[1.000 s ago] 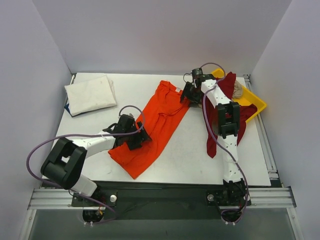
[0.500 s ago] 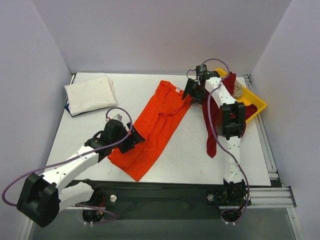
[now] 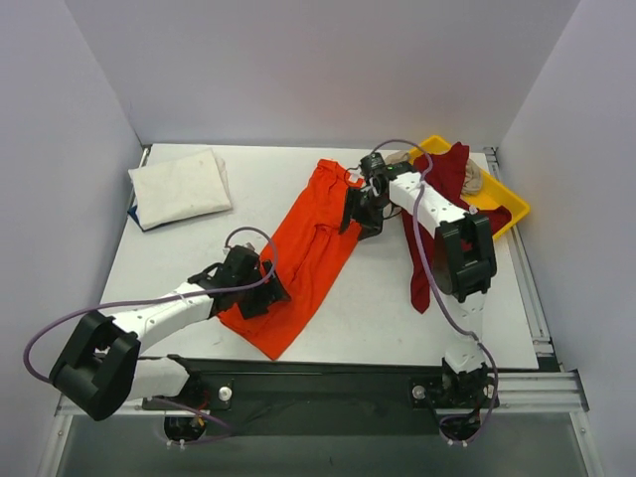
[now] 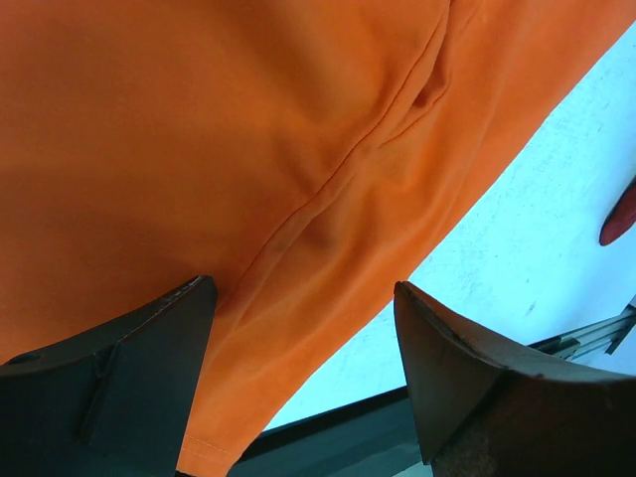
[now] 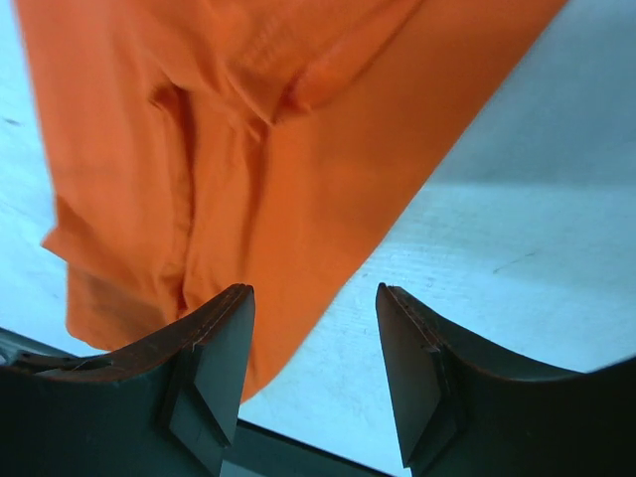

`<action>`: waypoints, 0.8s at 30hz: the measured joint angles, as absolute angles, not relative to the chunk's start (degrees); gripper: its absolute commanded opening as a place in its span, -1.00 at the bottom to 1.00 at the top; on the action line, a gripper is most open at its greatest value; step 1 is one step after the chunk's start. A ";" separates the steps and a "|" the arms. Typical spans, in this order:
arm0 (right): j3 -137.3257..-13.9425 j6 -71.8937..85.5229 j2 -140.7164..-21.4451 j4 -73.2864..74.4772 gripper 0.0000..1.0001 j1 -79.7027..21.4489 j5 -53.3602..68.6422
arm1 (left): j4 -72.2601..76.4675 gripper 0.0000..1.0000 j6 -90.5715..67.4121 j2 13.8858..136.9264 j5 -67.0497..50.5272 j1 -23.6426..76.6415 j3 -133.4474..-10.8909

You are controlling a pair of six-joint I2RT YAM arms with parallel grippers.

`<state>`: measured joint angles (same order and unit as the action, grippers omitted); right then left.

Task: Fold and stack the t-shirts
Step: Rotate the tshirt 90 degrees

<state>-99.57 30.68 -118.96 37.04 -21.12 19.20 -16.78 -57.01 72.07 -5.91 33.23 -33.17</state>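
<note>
The bright orange t-shirt [image 3: 310,248] lies spread diagonally on the middle of the table. My left gripper [image 3: 260,290] is open low over its near left part. In the left wrist view the orange cloth [image 4: 248,119] fills the space under my open left gripper [image 4: 303,286]. My right gripper [image 3: 356,221] is open over the shirt's right edge. In the right wrist view my right gripper [image 5: 313,290] straddles the edge of the orange cloth [image 5: 199,119]. A folded white t-shirt [image 3: 179,187] lies at the back left. The dark red t-shirt [image 3: 434,234] hangs out of the tray. A beige t-shirt [image 3: 473,179] is bunched in the tray.
The yellow plastic tray [image 3: 509,206] stands at the back right corner. A dark blue item [image 3: 134,215] peeks from under the white shirt. Bare white table [image 3: 378,298] lies between the orange and red shirts. The table's front edge [image 4: 328,422] shows close to the left jaws.
My right gripper has moved from the orange shirt's collar by the tray toward me along its right edge. My left arm has swung and its gripper has shifted slightly nearer on the shirt.
</note>
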 measured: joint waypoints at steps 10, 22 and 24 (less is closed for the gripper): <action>-97.82 33.15 -127.11 36.75 0.04 -20.93 20.53 | -10.52 0.66 -61.06 76.38 -8.38 37.06 -32.91; -104.14 33.89 -130.93 37.34 0.04 -17.96 20.80 | -5.78 0.67 -65.34 86.85 -11.18 42.92 -40.27; -105.12 33.76 -131.39 37.17 0.04 -16.88 21.06 | -5.72 0.66 -65.25 88.29 -11.40 44.10 -41.85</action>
